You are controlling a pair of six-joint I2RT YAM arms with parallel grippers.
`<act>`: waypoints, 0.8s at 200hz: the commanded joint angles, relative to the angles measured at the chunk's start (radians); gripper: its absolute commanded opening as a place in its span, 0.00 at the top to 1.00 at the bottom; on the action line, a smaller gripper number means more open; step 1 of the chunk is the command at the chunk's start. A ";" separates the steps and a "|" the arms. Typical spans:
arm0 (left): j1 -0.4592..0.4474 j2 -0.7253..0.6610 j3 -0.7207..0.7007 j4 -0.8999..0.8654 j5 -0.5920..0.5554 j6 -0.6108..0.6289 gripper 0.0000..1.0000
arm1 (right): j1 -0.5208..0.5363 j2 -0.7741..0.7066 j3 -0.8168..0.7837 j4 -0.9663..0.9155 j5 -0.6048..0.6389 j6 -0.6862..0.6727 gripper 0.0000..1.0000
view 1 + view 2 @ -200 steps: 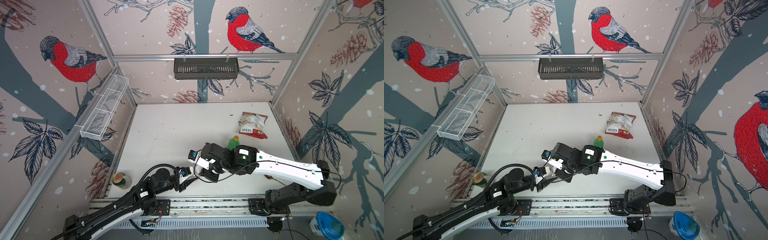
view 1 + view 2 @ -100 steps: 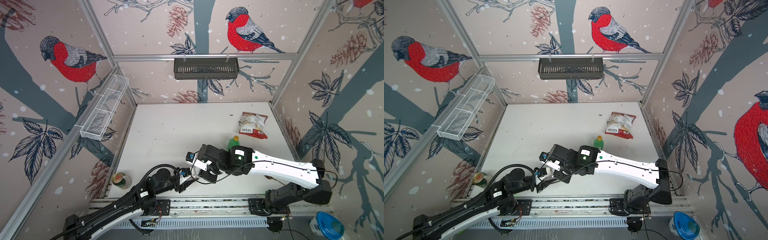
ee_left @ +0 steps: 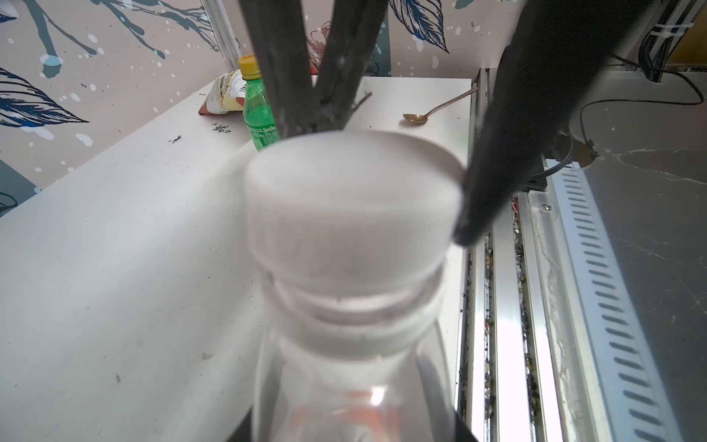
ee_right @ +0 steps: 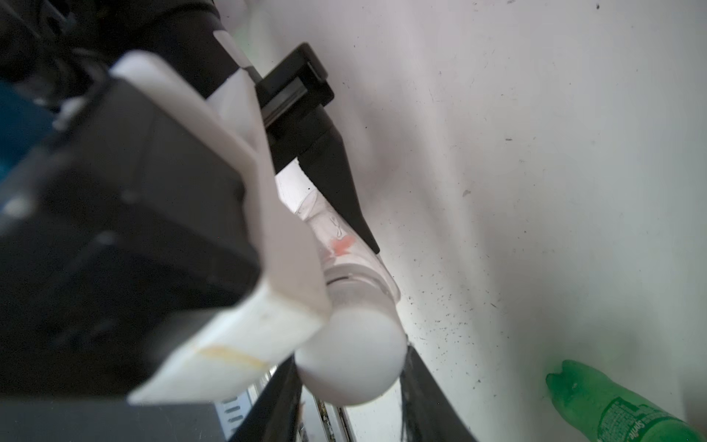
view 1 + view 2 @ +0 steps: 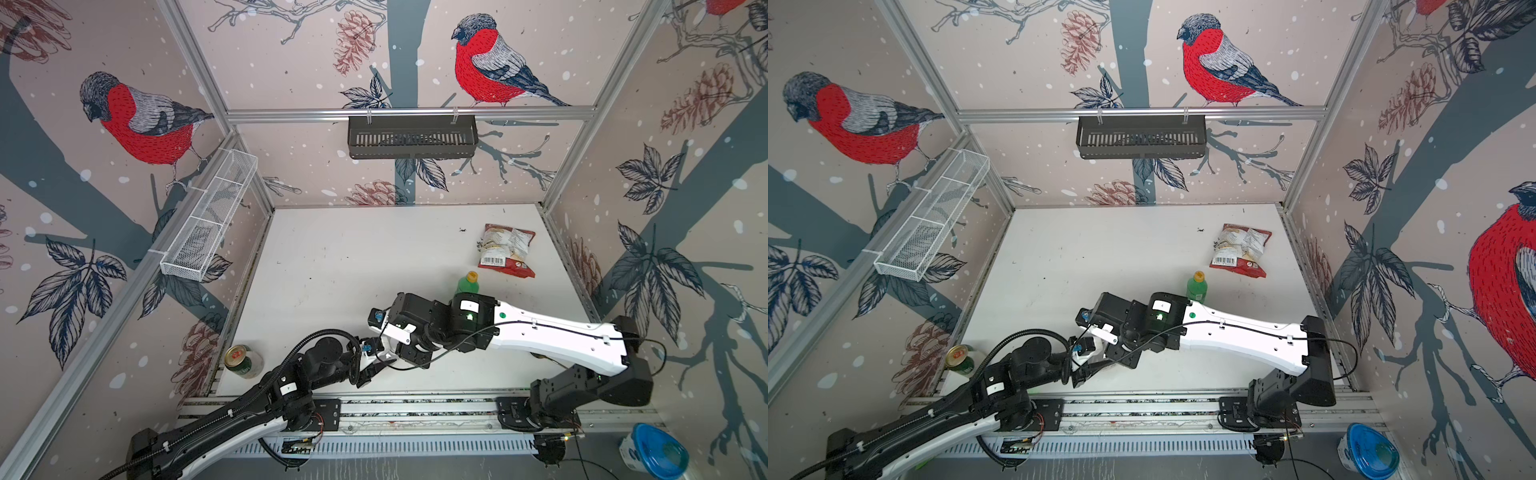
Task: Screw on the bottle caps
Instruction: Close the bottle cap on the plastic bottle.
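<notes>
At the near left corner of the desk (image 5: 353,257) a can (image 5: 243,360) stands out of the way, no part of the job. Right of it, close to the near edge, the left arm (image 5: 291,384) extends with its jaws clenched on the body of the clear bottle (image 3: 352,382), whose neck points away from that arm toward the right one. The likely reason is to brace the bottle against turning while the other side works the thread. The white cap (image 3: 352,199) sits on that neck, seemingly square. A thin step shows below its skirt, so I judge it not fully down. The right arm (image 5: 540,332) extends from the right, low over the desk. Its jaws stand part open, just wide enough to clasp the cap: the fingers (image 3: 493,160) flank it, one tip against its side. How firmly they pinch I cannot tell. Farther right and beyond, the green bottle (image 5: 467,286) stands upright and apart, its yellow cap (image 5: 471,275) on, apparently done. A snack bag (image 5: 507,249) lies beyond it, toward the far right.
</notes>
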 commanded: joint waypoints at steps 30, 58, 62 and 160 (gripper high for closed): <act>0.001 -0.008 0.007 0.084 0.000 0.001 0.61 | 0.004 0.001 0.005 -0.014 -0.030 -0.003 0.56; 0.000 -0.008 0.007 0.085 0.001 0.001 0.61 | 0.005 0.002 0.007 -0.012 -0.026 -0.001 0.55; 0.000 -0.007 0.007 0.084 0.001 0.001 0.61 | 0.005 0.001 0.008 -0.011 -0.023 0.001 0.55; 0.000 -0.004 0.007 0.084 0.004 0.003 0.61 | 0.005 0.004 0.028 -0.010 -0.023 0.005 0.56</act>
